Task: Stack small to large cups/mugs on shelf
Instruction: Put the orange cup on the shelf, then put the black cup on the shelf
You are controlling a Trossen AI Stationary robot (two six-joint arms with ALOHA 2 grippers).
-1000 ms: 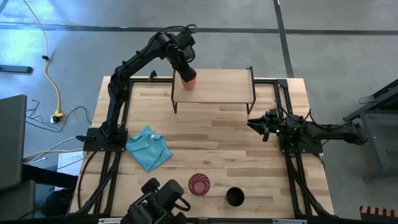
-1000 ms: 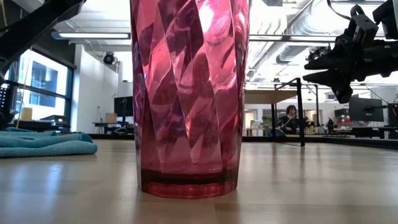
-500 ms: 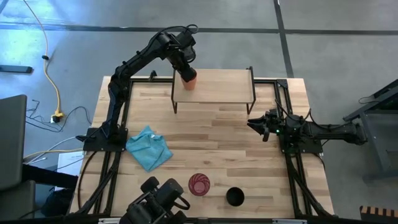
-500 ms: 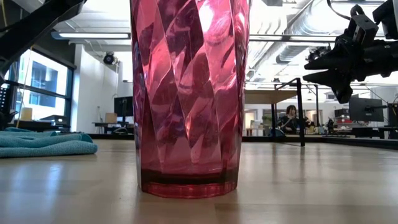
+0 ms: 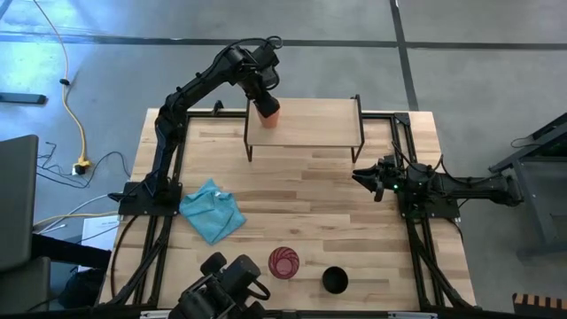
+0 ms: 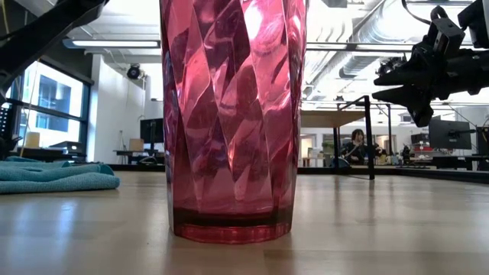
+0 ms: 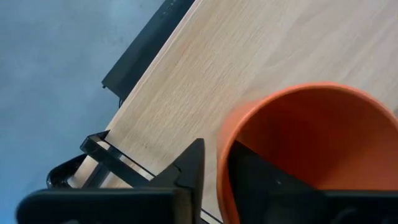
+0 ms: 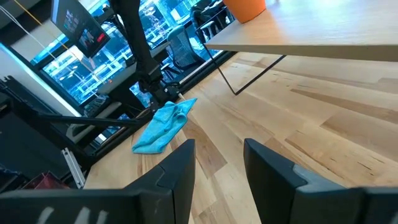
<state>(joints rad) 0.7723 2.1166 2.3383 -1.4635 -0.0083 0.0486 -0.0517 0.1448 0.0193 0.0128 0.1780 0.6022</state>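
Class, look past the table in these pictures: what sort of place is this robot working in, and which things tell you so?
Probably an open-plan lab or office workshop: exposed ceiling ducts, desks with monitors where a person sits, and a bare concrete floor round the wooden table.

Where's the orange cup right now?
In the high view the orange cup sits on the shelf near its left end, at the table's far edge, with the left hand opening around its rim.
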